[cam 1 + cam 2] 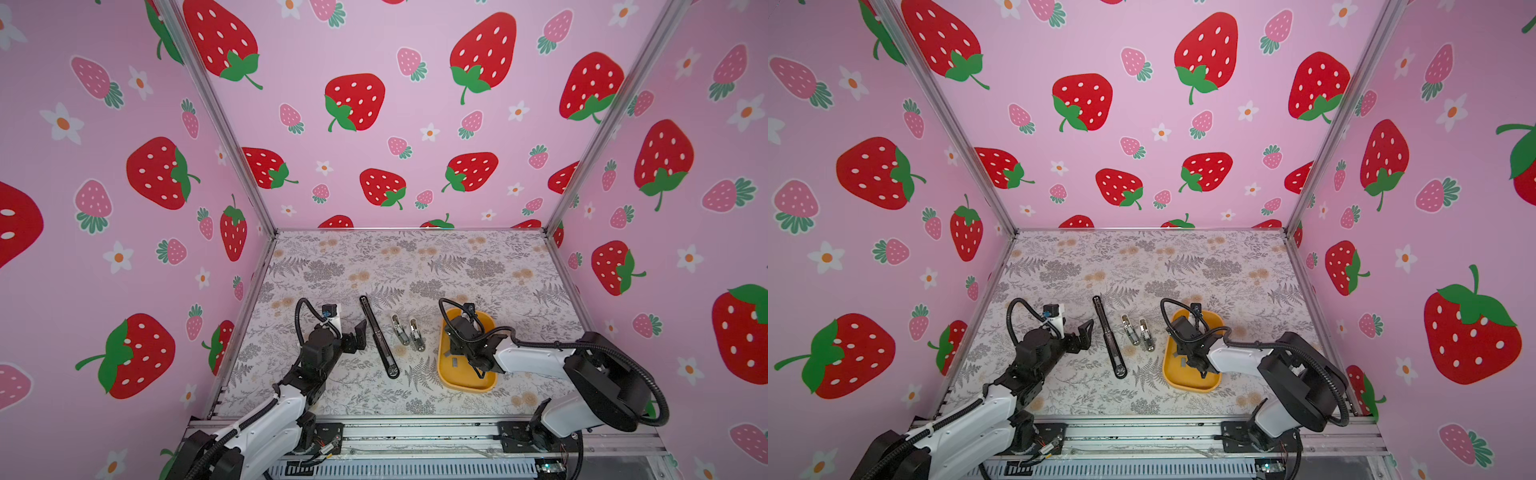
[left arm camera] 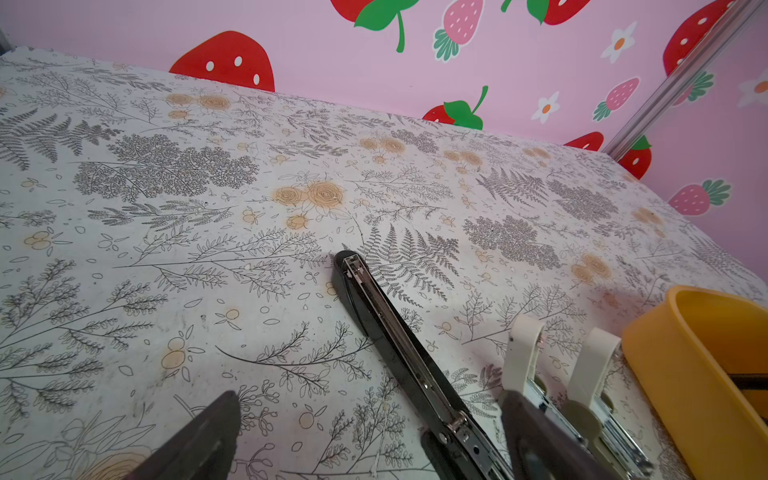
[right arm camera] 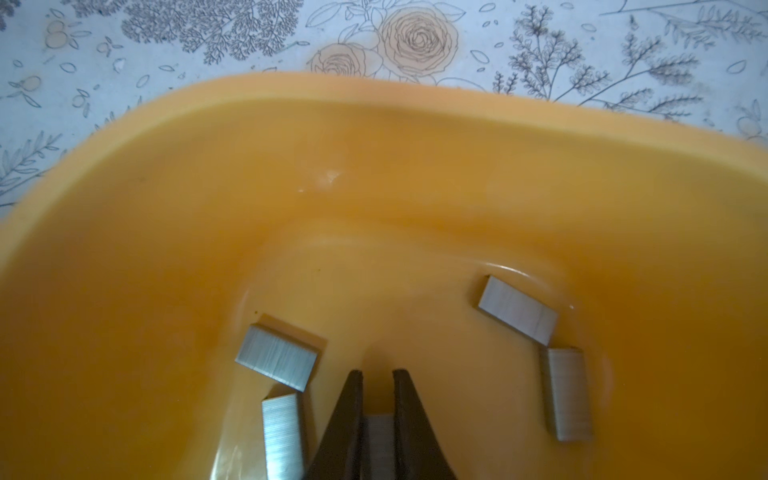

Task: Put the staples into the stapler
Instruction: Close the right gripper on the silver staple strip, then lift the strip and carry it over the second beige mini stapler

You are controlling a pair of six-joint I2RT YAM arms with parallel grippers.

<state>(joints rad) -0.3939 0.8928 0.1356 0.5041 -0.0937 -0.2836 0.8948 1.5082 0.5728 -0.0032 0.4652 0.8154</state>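
Step in hand: pick-up. The right gripper [image 3: 377,374] is down in the yellow tray [image 3: 374,137], right of the black stapler [image 1: 379,336], jaws pinched on one staple strip [image 3: 377,436]. The grip looks square, though the strip is mostly hidden. Best to lift straight and slowly, keeping the strip level for the stapler's open channel. The left gripper [image 1: 356,334] is spread wide and empty, just left of the stapler. The other staples [image 3: 277,357] are flat, grey, finely ribbed blocks scattered on the tray floor.

Pink strawberry-print walls [image 1: 316,50] box me in on three sides, joined by metal posts [image 1: 217,116]. Under me lies a fern-and-rose patterned tabletop [image 1: 415,266].
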